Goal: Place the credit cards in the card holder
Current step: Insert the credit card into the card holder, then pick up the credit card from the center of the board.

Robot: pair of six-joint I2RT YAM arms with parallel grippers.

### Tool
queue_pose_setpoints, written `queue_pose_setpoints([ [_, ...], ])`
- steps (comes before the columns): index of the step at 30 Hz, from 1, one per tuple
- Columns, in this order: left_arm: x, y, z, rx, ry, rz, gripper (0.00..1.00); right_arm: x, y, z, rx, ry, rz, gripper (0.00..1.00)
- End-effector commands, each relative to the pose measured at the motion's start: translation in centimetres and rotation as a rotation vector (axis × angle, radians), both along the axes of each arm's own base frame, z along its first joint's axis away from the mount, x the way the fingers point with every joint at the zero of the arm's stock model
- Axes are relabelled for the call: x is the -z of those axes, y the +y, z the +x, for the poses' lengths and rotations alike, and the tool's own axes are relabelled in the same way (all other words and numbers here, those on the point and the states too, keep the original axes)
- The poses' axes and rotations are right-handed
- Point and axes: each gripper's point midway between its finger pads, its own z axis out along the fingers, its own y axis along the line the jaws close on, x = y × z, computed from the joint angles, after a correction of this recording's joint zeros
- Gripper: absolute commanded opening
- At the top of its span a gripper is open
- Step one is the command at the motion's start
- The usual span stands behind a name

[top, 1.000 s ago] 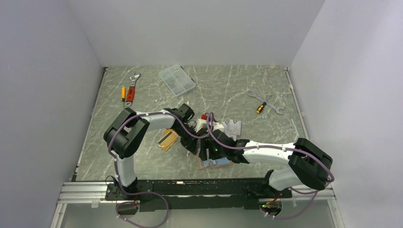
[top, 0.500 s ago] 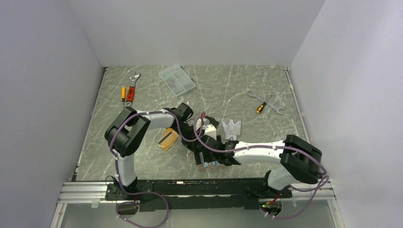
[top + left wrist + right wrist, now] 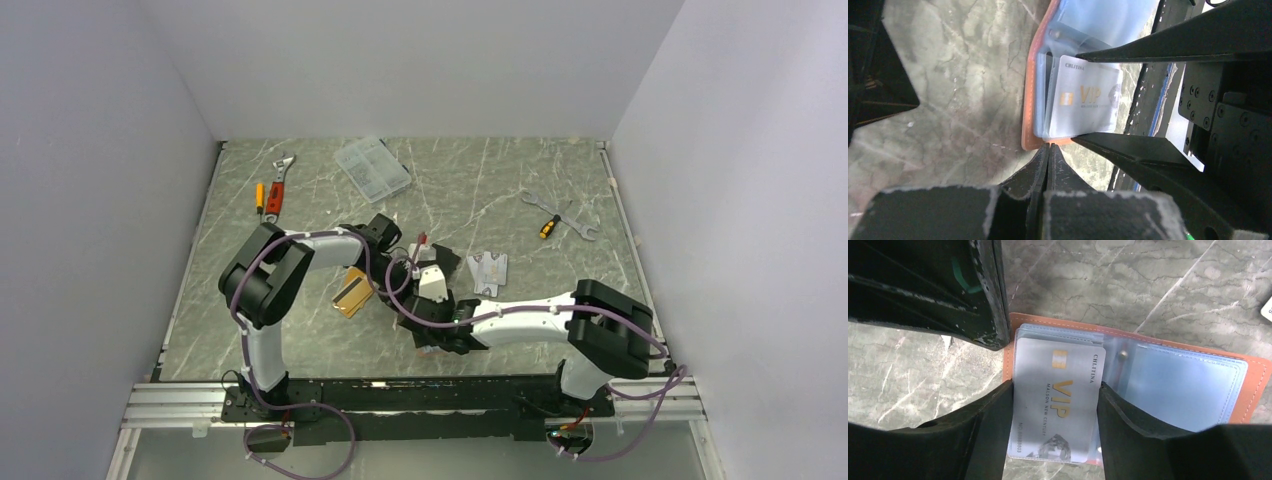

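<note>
Card holder (image 3: 1028, 107) is lying open on the marble table (image 3: 948, 90) in your left wrist view, its salmon border facing a wide bare stretch of stone. Your left gripper (image 3: 1048, 148) is sitting clenched and empty, its tips touching that border. One silver-grey card (image 3: 1083, 97) is resting on the pale-blue sleeves, and the right gripper's fingers (image 3: 1168, 47) are bearing on its two long edges.

In your right wrist view, the right gripper (image 3: 1055, 385) is grasping this single card by both long sides, just beside the snap (image 3: 1120, 355). Whether the card is sitting inside a sleeve you cannot tell. The left gripper's tip is touching the card holder's corner, and bare stone is running along its far edge.

In your top view, both wrists are crowding together near the front rail, hiding the holder. Two overlapping orange-gold cards are lying just to their left. Far back you are seeing one clear box (image 3: 372, 168), one adjustable wrench (image 3: 284, 166), one spanner (image 3: 575, 216) and two screwdrivers (image 3: 547, 226). Walls are closing in on three sides, and the widest free stone is lying at the far centre.
</note>
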Motion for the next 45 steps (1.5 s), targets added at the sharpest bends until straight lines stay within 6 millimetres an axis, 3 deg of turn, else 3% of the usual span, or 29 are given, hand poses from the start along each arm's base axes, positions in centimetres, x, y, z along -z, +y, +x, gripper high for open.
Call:
queue_pose_setpoints([
  [1,-1.5,-0.2,1.2,-0.028,0.003,-0.026,0.01,2.8,-3.2,-2.2,-0.079,0.060,-0.203,0.63],
  [4,-2.3,0.4,1.9,-0.040,-0.011,-0.026,0.02,2.2,-3.1,-2.1,-0.076,0.053,-0.197,0.81],
  [7,-3.0,1.0,2.8,-0.048,-0.045,-0.020,0.02,0.9,-2.6,-1.9,-0.080,0.035,-0.154,0.88],
  [10,-3.7,1.5,3.6,-0.057,-0.065,-0.015,0.02,-1.5,-1.9,-1.4,-0.080,0.005,-0.083,0.93],
  [16,-6.2,2.7,5.4,-0.073,-0.120,-0.012,0.04,-8.2,-1.3,0.9,-0.078,-0.029,0.135,0.99],
  [19,-7.9,2.7,6.2,-0.076,-0.171,-0.017,0.05,-11.0,-2.0,2.9,-0.059,-0.031,0.258,1.00],
  [22,-9.5,2.1,7.6,-0.087,-0.205,-0.028,0.07,-13.1,-3.9,5.3,-0.006,-0.054,0.336,1.00],
  [25,-10.9,0.5,9.2,-0.090,-0.220,-0.053,0.09,-13.0,-7.4,8.3,0.115,-0.067,0.367,1.00],
  [29,-12.9,-3.1,10.8,-0.053,-0.224,-0.101,0.15,-10.8,-11.6,11.6,0.251,-0.006,0.414,1.00],
  [32,-14.8,-5.2,11.9,-0.041,-0.300,-0.116,0.28,-10.2,-14.2,13.3,0.361,0.018,0.480,1.00],
  [34,-16.1,-6.3,12.4,-0.035,-0.371,-0.132,0.45,-10.4,-15.5,14.0,0.415,-0.006,0.542,1.00],
  [36,-17.1,-6.9,12.7,-0.032,-0.445,-0.134,0.98,-10.6,-16.2,14.5,0.440,-0.015,0.586,1.00],
  [41,-19.1,-6.4,12.8,0.015,-0.592,-0.114,0.99,-9.7,-16.9,15.1,0.445,0.030,0.579,1.00],
  [45,-20.0,-5.8,14.5,-0.104,-0.580,-0.047,0.99,-9.7,-17.2,15.3,0.467,0.018,0.631,1.00],
])
